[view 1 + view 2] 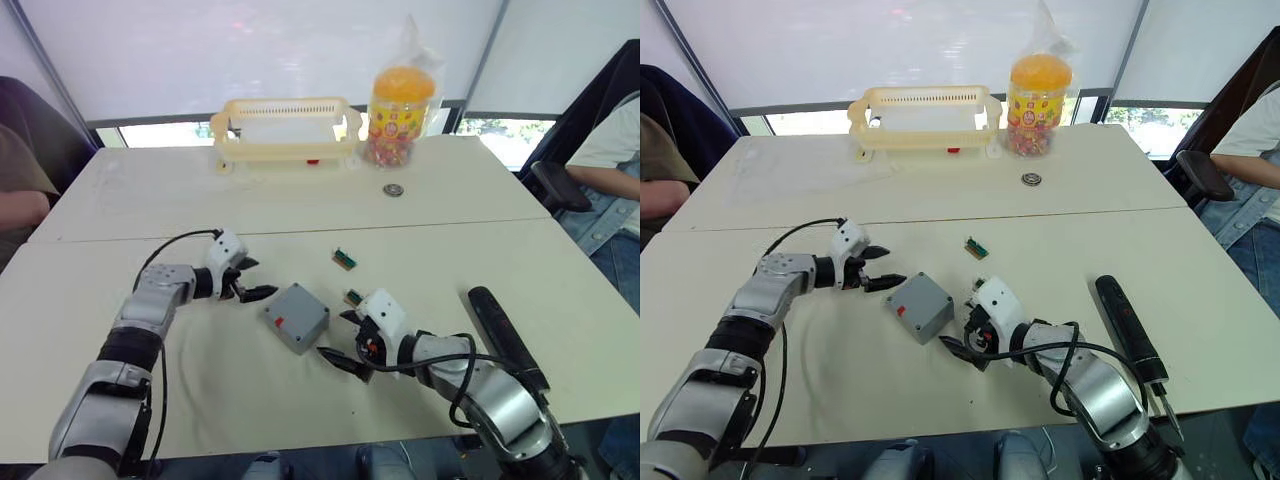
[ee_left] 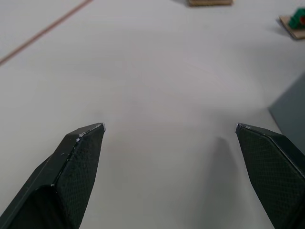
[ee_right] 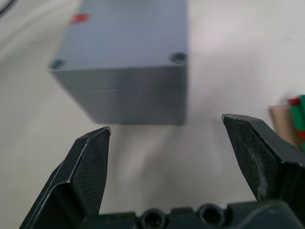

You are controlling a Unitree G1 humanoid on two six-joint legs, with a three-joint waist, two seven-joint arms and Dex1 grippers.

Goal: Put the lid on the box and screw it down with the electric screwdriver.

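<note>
A: Clearly, the box (image 1: 297, 317) sits on the surface (image 1: 200, 200) between the two grippers, and its lid (image 3: 127, 38) looks already laid on top; a seam runs round the side below it in the right wrist view, with screw holes at the corners. The left gripper (image 1: 248, 280) hangs just beside one corner, fingers spread wide and empty. The right gripper (image 1: 345, 338) lies close to the opposite side, fingers also wide apart, holding nothing.

B: And the screwdriver (image 1: 507, 335)?

A: It rests on the surface past the right arm, well apart from the box. I judge it a stiff, smooth black cylinder, probably heavier at the body than at the bit, so it is best taken round the middle of the barrel, where it should not tip.

B: How would the box handle?

A: Rigid plastic, likely light and fairly slick; it may slide on the surface under the bit's push. Pinching two flat opposite side walls should steady it.
</note>
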